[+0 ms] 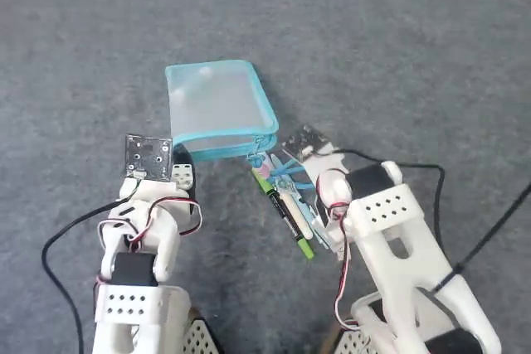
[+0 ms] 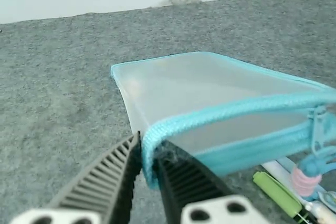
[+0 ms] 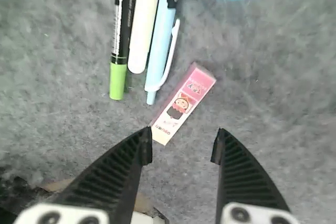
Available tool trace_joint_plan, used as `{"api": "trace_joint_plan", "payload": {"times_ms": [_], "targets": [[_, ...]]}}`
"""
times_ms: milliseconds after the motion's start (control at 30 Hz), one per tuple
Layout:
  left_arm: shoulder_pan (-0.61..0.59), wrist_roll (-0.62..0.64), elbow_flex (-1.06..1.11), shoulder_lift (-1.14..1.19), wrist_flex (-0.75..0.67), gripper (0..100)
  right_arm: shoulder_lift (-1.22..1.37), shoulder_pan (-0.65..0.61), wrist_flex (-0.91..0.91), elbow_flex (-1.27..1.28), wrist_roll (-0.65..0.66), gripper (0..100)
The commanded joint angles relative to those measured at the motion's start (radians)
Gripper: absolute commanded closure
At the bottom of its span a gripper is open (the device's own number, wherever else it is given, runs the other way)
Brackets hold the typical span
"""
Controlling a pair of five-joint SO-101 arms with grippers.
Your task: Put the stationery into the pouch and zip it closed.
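While the left gripper [image 2: 148,150] pinches a corner of the blue pouch [image 2: 210,87], seemingly to steady it, the right gripper [image 3: 181,142] hangs partly open above the pink eraser [image 3: 185,102] lying beside the pens [image 3: 137,24].

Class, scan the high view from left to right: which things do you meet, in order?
left arm → pouch → green-capped marker → right arm
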Motion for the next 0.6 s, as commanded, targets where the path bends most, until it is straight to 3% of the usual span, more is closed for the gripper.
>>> {"api": "trace_joint_plan", "payload": {"times_ms": [0, 233, 567], "targets": [[-0.005, -0.015, -0.036, -0.015, -0.018, 99, -0.042, 0.013, -0.038, 0.003, 0.017, 80.5], [-0.005, -0.014, -0.036, -0.015, -0.017, 99, -0.013, 0.015, -0.068, 0.028, 0.057, 80.5], [-0.003, -0.014, -0.035, -0.014, -0.015, 99, 0.255, 0.019, -0.211, 0.025, 0.054, 80.5]]}}
